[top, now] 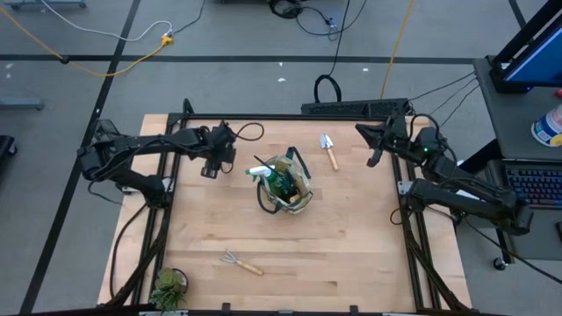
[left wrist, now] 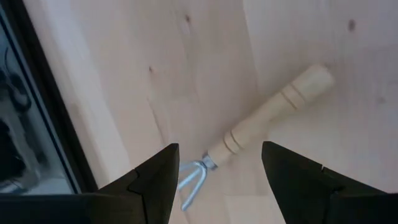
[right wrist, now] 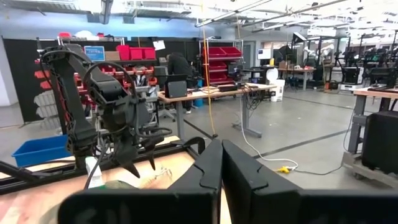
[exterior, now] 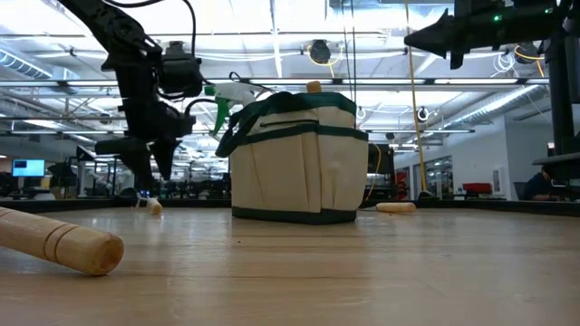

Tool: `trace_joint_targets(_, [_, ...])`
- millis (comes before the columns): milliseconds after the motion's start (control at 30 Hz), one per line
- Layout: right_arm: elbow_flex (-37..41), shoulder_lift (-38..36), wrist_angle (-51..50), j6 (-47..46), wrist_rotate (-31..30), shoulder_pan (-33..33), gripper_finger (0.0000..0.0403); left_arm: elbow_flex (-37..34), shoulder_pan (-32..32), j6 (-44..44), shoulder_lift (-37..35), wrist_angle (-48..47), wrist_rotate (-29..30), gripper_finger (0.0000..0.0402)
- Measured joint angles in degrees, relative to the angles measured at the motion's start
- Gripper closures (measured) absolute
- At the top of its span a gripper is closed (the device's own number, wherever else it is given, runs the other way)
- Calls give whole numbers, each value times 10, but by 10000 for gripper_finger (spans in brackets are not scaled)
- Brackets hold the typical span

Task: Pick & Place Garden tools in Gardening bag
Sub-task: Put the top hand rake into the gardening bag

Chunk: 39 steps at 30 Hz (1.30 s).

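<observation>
The left gripper [top: 211, 166] hangs over the table's [top: 351, 254] left half, nearer the edge away from the low camera, its jaws open and holding nothing. Directly under it a fork rake [left wrist: 261, 121] lies flat on the wood. In the left wrist view its pale wooden handle runs out between the two dark fingers [left wrist: 158, 171] and its metal prongs sit close to one of them. In the low view the fingertips are just above the tabletop, not touching the rake.

The gardening bag [top: 286, 187] stands upright near the middle of the table, beige with dark green trim and pockets. A green spray bottle [top: 265, 174] with a white trigger sticks out of its top on the side facing the left arm, and the end of a wooden handle [exterior: 314, 87] shows above the rim.

A trowel [top: 329, 151] lies flat between the bag and the far edge, apart from the bag. A second fork rake [top: 240, 262] lies near the edge by the low camera, well apart from the bag. A potted plant [top: 169, 287] sits at that edge's left corner.

The right gripper [top: 375, 154] is held high above the table's far right corner, jaws closed on nothing
</observation>
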State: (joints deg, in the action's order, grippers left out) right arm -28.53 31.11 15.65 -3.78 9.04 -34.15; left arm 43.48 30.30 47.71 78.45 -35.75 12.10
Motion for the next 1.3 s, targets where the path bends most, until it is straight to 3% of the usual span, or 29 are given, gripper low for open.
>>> trace_joint_targets(167, [0,0,-5,0,0,0,403,0,0,23,0,16,-45,165])
trace_joint_targets(367, [0,0,-5,0,0,0,403,0,0,45,7,15,-53,165])
trace_joint_targets(800, [0,0,-10,0,0,0,403,3,-1,70,114,33,-68,165])
trace_joint_targets(1100, [0,0,-16,0,0,0,403,2,-1,10,122,35,-71,166])
trace_joint_targets(1300, [0,0,-18,-12,0,0,403,1,0,-19,122,29,-91,221])
